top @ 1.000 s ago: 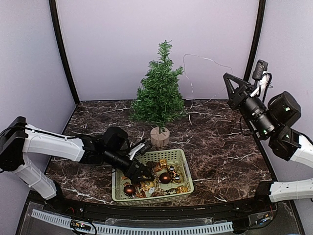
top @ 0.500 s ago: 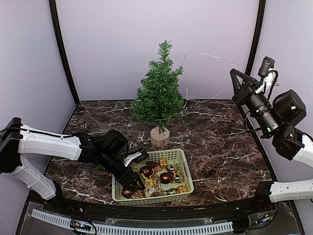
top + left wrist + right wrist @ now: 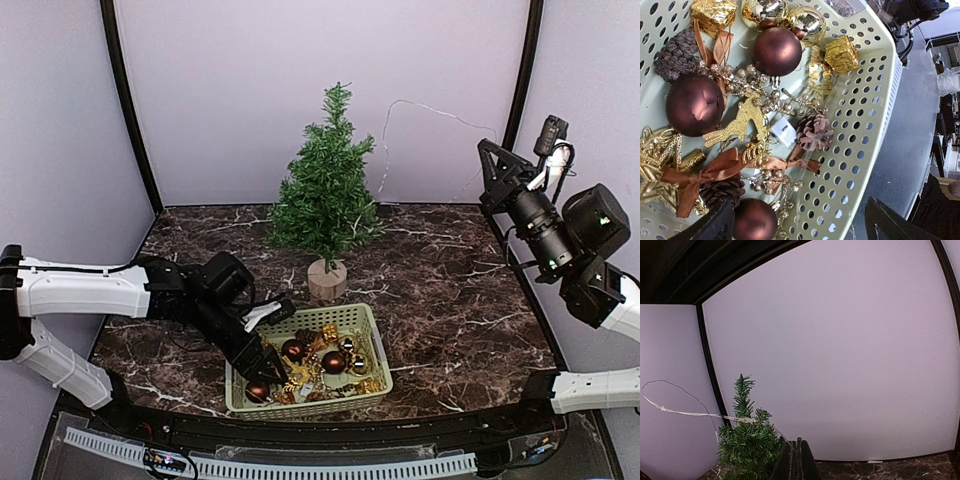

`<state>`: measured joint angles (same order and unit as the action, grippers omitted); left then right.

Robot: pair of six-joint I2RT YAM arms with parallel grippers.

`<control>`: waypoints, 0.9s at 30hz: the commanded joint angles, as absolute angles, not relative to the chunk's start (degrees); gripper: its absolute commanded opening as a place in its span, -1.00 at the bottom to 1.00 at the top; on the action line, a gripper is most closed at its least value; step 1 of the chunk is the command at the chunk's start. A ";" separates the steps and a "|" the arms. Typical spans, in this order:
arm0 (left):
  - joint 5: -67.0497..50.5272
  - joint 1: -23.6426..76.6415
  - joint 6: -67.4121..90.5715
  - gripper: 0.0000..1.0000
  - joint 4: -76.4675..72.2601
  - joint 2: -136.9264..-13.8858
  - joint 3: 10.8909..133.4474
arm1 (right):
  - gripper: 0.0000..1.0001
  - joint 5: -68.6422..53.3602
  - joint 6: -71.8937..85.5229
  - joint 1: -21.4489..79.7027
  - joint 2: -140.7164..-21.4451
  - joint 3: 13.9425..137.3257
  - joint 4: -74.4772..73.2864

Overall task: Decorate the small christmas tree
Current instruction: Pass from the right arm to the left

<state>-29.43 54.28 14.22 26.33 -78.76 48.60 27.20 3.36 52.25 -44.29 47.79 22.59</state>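
Note:
The small christmas tree [image 3: 325, 195] stands on its wooden stump at the back middle of the table. In front of it is a pale green basket [image 3: 376, 345] of ornaments: brown balls [image 3: 776, 50], gold pieces, pine cones [image 3: 813, 132] and bows. My left gripper [image 3: 275, 342] is open wide at the basket's left end. One finger [image 3: 715, 226] is inside, beside a brown ball [image 3: 755, 221]; the other finger [image 3: 890, 222] is outside the rim. My right gripper [image 3: 487, 150] is raised high at the right, shut on a thin wire string [image 3: 430, 108] that arcs to the tree [image 3: 747, 440].
The dark marble table [image 3: 450, 290] has purple walls at the back and both sides, with black corner posts [image 3: 130, 110]. The wire [image 3: 690, 413] loops through the air to the right of the tree's top. The basket wall [image 3: 860, 130] is perforated.
My left gripper has dropped lower into the basket's near left part, and the basket has slid slightly left. My right gripper has risen and moved right, drawing the wire higher.

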 commanded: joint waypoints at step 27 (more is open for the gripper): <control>-35.64 54.58 32.16 -0.92 21.35 -69.71 46.85 | -1.00 38.79 5.54 52.64 -42.24 45.80 18.81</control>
<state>-35.38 54.28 30.09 23.24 -72.88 47.18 33.30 3.73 52.25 -43.03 46.57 20.71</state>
